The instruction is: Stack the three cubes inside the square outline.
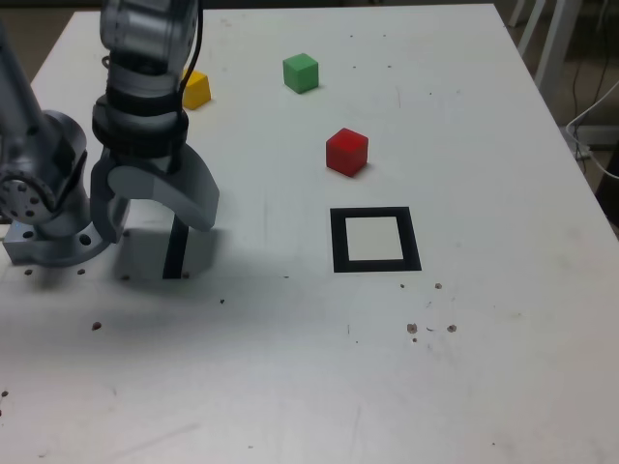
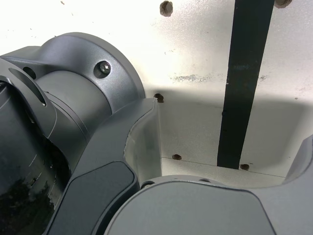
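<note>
Three cubes rest apart on the white table (image 1: 319, 367): the green one (image 1: 301, 72) at the far side, the red one (image 1: 346, 152) nearer the middle, and the yellow one (image 1: 198, 90) partly hidden behind the arm. In front of the red cube lies the square outline (image 1: 338, 240), with nothing on its white centre. My gripper (image 1: 150, 217) hangs at the exterior view's left, pointing down at the table, open and holding nothing. It is well away from every cube. No cube shows in the wrist view.
A straight black strip (image 1: 175, 251) (image 2: 243, 83) runs on the table under the gripper. The arm's grey base (image 1: 44, 208) (image 2: 58, 122) stands just to the exterior view's left of it. Dark specks dot the table's near half.
</note>
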Robot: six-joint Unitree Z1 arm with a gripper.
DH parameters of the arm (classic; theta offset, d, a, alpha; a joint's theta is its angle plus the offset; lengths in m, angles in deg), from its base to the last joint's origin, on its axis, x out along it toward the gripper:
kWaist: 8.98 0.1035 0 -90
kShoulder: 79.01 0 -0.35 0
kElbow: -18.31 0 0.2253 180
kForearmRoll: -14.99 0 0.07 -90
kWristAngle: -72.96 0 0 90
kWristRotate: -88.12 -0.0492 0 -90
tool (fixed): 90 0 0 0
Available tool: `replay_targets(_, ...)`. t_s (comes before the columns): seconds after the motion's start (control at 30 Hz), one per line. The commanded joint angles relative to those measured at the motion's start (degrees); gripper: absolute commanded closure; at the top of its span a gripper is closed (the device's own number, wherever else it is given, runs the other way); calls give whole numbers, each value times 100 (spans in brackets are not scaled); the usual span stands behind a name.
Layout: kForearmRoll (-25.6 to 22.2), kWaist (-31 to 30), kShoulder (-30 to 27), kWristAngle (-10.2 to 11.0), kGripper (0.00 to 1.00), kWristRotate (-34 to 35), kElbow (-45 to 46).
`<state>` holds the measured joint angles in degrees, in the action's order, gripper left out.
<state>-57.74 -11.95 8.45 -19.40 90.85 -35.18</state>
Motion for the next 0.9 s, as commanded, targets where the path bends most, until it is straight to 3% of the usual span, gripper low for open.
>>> replay_targets(0.0,2,7,31,8,1,-9,-28)
replay_targets(0.37,-2,7,62,43,1,-45,-57)
replay_targets(0.87,2,170,288,399,1,-691,-358)
